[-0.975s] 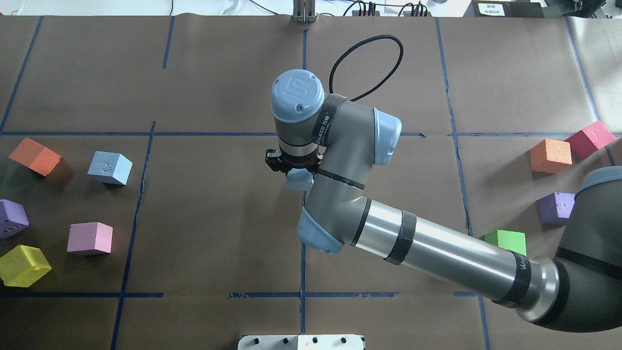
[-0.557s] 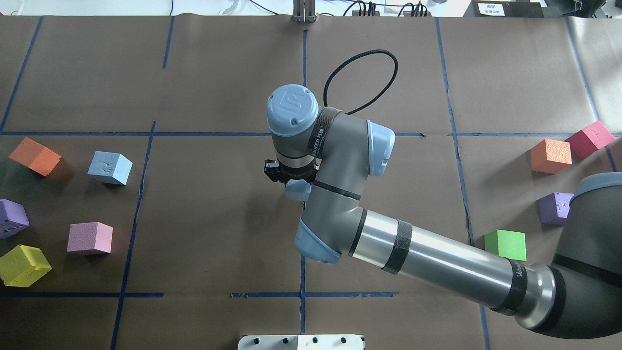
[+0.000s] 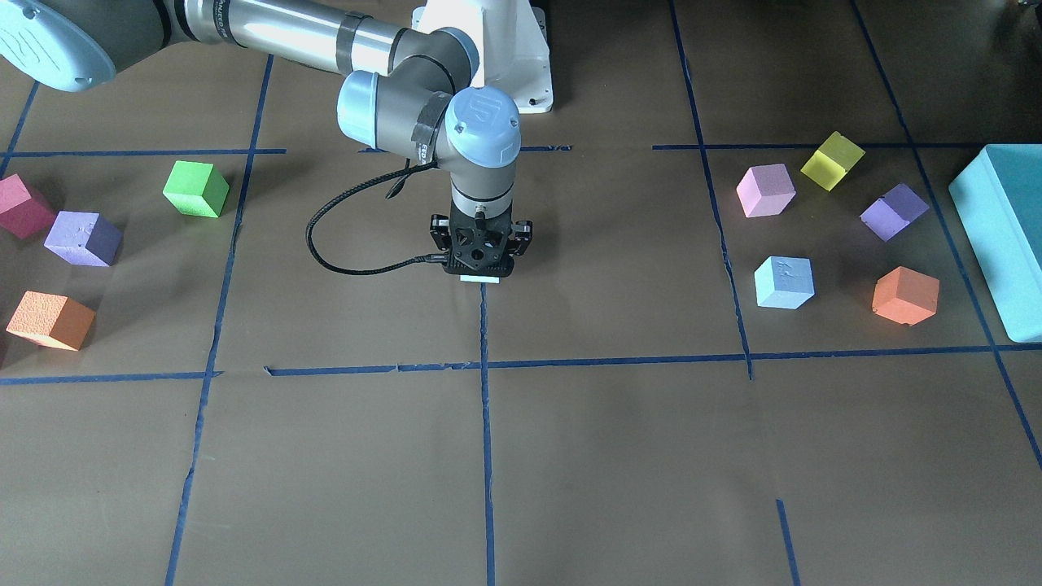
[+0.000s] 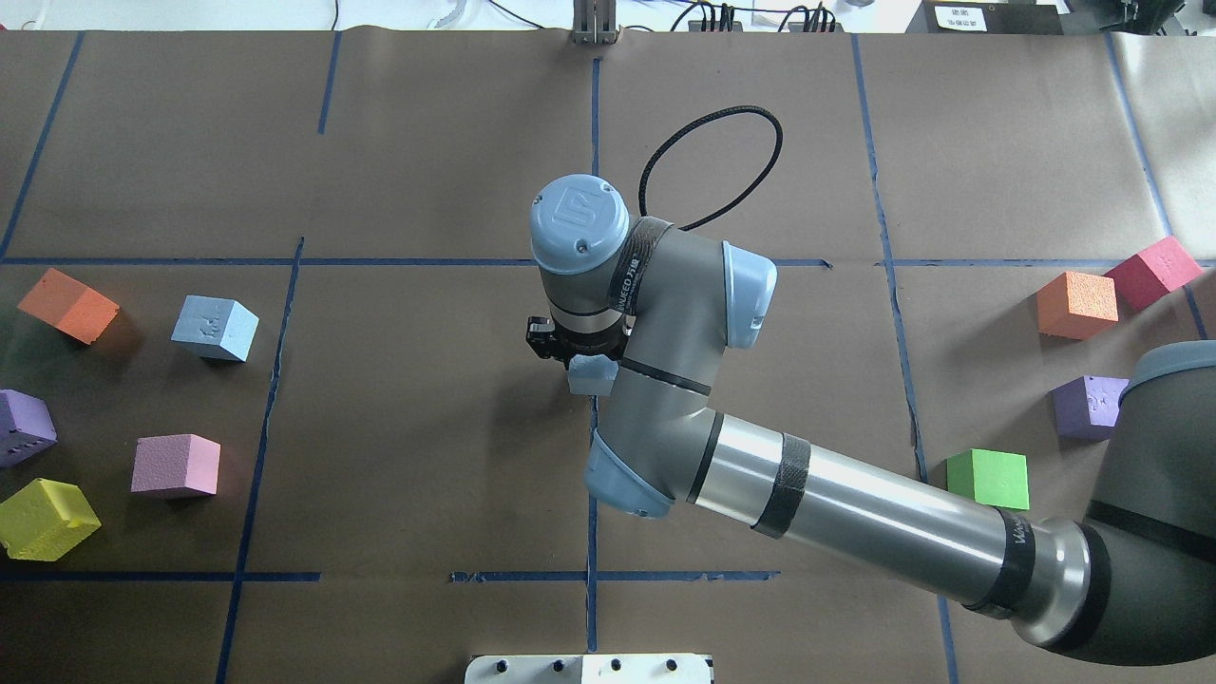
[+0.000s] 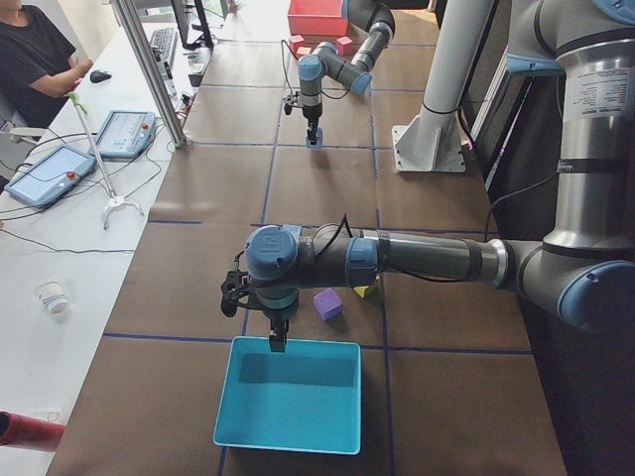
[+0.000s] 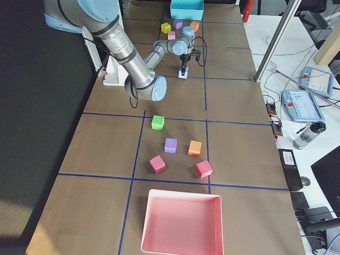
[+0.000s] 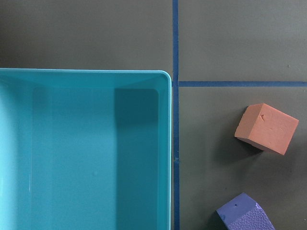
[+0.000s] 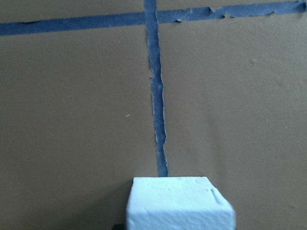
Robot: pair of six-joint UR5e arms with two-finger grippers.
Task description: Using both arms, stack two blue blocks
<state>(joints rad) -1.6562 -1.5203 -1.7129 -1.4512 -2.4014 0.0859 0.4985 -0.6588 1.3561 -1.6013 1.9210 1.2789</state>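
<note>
Currently the right black claw (image 3: pixel 479 267) is releasing one pale sky-blue foam cube (image 4: pixel 591 376) mid-frame overhead, while its twin cube (image 4: pixel 215 328) is lying well apart leftward, nearer the left arm (image 5: pixel 417 260).

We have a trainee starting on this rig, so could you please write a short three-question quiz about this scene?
1. True or false: the right gripper is shut on a blue block.
2. The left wrist camera looks down into: A) a pink tray, B) the teal box, C) a white bowl.
3. Fill in: the loose blue block lies on the robot's ___ side of the table.
Key: 1 false; 2 B; 3 left.
</note>
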